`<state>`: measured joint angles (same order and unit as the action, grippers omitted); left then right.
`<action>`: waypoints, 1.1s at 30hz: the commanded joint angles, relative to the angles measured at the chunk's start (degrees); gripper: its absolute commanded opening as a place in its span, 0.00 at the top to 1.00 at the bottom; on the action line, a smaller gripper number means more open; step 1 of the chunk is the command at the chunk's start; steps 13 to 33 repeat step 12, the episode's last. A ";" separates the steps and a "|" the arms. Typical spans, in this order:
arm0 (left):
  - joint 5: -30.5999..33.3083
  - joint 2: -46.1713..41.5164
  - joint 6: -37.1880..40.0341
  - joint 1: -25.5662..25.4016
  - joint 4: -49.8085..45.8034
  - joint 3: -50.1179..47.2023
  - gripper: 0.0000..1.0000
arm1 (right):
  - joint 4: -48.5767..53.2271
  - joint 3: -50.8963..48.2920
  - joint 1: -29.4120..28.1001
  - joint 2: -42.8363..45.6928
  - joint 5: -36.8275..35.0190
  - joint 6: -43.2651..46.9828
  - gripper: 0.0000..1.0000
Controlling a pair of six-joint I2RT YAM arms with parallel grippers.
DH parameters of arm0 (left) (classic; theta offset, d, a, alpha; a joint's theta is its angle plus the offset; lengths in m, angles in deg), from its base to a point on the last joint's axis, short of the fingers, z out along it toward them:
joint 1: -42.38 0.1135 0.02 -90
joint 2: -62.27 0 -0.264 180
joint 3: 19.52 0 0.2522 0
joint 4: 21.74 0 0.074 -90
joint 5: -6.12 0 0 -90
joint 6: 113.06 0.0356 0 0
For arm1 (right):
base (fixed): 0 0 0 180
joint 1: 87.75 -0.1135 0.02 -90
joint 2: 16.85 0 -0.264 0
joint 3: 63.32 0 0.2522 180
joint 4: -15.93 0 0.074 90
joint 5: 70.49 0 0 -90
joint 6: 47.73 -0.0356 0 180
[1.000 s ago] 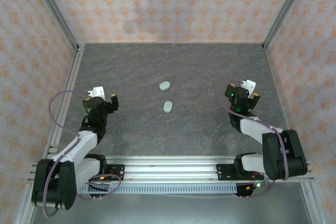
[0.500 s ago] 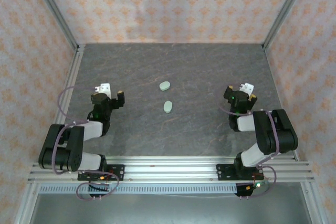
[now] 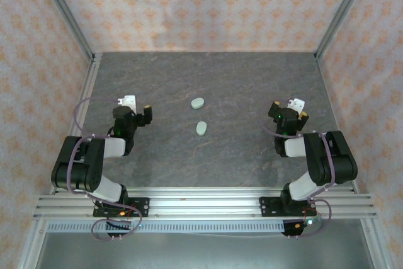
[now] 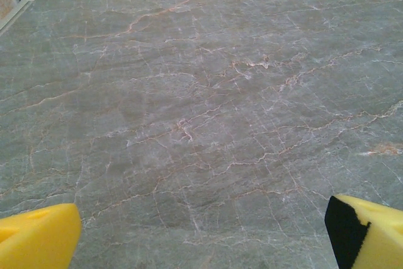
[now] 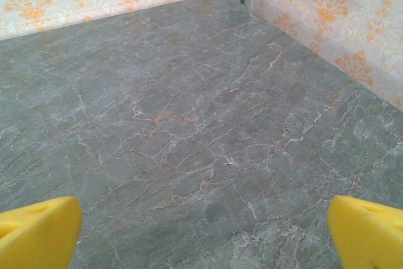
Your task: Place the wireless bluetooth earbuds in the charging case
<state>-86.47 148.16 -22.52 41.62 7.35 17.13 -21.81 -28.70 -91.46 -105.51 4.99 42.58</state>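
Two pale green oval charging cases lie near the middle of the table in the top view, one farther back (image 3: 198,102) and one nearer (image 3: 201,128), both apparently closed. The wireless bluetooth earbuds are out of view. My left gripper (image 3: 138,108) sits well left of the cases, open, with nothing between its yellow fingers (image 4: 38,239); the left wrist view has only bare stone between the left gripper (image 4: 201,237) jaws. My right gripper (image 3: 296,108) stands far right of the cases, open and empty, and the right gripper (image 5: 204,231) hangs low over bare stone.
The grey marbled tabletop (image 3: 239,80) is enclosed by patterned walls (image 3: 208,4) with metal posts in the corners. A side wall (image 5: 327,23) rises close to the right of my right gripper. Both arms are folded near the front rail (image 3: 201,196).
The left arm has folded back and its gripper has slid a little to the right and farther away. The right arm folded in too, its gripper nearly in place. The cases stayed put.
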 commanded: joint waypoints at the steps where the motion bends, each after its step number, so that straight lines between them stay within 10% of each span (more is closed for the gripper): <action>1: 1.25 -0.20 1.09 -0.26 -0.06 1.32 0.00 | -1.18 0.41 0.28 -0.02 0.33 0.40 0.01; 33: 1.80 -0.20 1.13 -0.54 -0.12 1.36 0.00 | -1.00 0.61 0.09 -0.18 1.10 0.92 0.01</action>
